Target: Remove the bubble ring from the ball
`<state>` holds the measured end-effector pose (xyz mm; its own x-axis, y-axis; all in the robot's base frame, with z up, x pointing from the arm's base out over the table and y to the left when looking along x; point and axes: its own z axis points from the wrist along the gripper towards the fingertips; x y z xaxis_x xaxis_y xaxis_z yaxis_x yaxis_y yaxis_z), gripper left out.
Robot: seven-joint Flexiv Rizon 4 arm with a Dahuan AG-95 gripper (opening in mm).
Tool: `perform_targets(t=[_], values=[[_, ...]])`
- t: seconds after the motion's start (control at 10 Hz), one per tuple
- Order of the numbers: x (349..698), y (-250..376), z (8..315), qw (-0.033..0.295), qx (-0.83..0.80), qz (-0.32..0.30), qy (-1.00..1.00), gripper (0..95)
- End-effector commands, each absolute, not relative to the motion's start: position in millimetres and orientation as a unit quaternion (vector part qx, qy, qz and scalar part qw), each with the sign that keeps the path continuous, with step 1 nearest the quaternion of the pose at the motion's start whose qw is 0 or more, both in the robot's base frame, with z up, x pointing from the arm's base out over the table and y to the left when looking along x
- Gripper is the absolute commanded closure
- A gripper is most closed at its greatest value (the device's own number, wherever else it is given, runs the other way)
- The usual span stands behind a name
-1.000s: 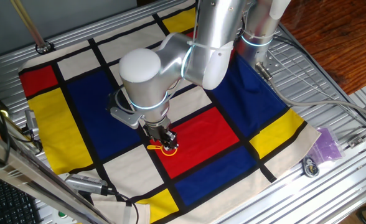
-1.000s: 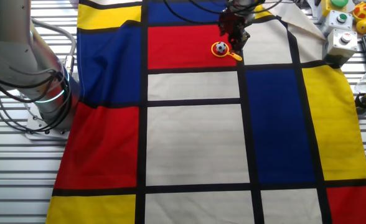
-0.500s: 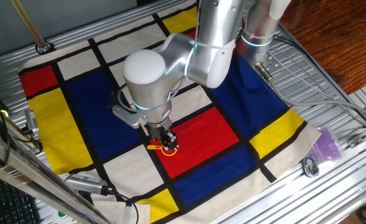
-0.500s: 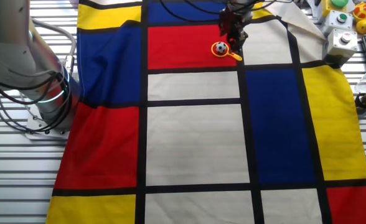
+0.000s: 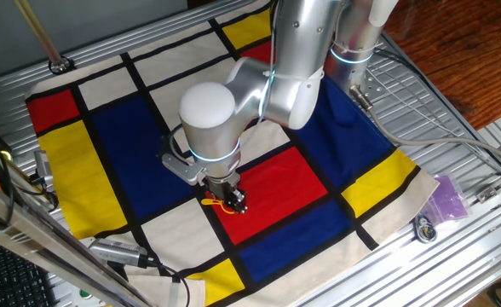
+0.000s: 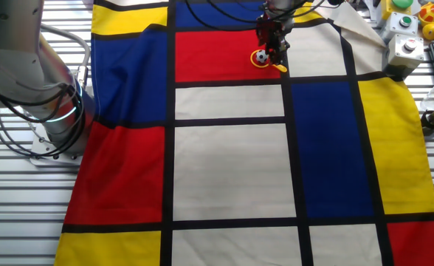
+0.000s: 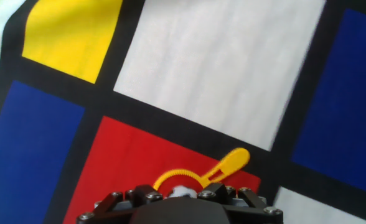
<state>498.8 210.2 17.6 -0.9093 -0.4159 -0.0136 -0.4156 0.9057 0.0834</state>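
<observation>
One bubble ring (image 6: 264, 60) lies flat on a red square (image 6: 217, 55) of the checked cloth (image 6: 232, 170), its hoop around the ball (image 6: 260, 57). In the other fixed view the ball sits inside the hoop near the red square's right-hand corner, and the ring's short handle (image 6: 280, 68) points out over the black stripe toward the white patch beside it. In the hand view the hoop (image 7: 177, 177) shows as a yellow arc at the bottom of the picture, with a sliver of the white ball (image 7: 182, 190) under it and the handle (image 7: 229, 163) slanting up to the right, its tip close to the red square's black border.

The gripper (image 6: 274, 44) stands right over the ring, fingers pointing down at the handle side of the hoop. In one fixed view the fingertips (image 5: 236, 203) hide the ball and most of the ring (image 5: 214, 202). The jaws are about half open; I cannot tell whether they touch the ring.

Around the ring the cloth lies flat: red to one side, white and blue squares beyond the black stripes. The cloth's edge and the button boxes (image 6: 407, 46) lie well apart from the ring, and the arm's base (image 6: 51, 111) stands far off at the opposite side.
</observation>
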Motion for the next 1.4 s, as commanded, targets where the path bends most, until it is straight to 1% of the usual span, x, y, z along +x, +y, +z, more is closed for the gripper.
perform_targets(t=[0.1,0.2,0.4,0.5,0.6,1.0,1.4], values=[[495.8,208.3,17.0,0.002,0.218,-0.040,-0.975,38.0],[493.4,207.0,14.3,0.001,0.220,-0.039,-0.975,38.0],[492.2,206.3,12.7,0.002,0.216,-0.036,-0.976,76.0],[492.1,206.3,12.7,0.003,0.211,-0.035,-0.977,76.0],[492.1,206.3,13.2,0.003,0.209,-0.035,-0.977,95.0],[492.3,205.3,22.8,0.007,0.211,-0.035,-0.977,95.0],[494.9,177.8,38.9,0.015,0.243,-0.033,-0.969,95.0]])
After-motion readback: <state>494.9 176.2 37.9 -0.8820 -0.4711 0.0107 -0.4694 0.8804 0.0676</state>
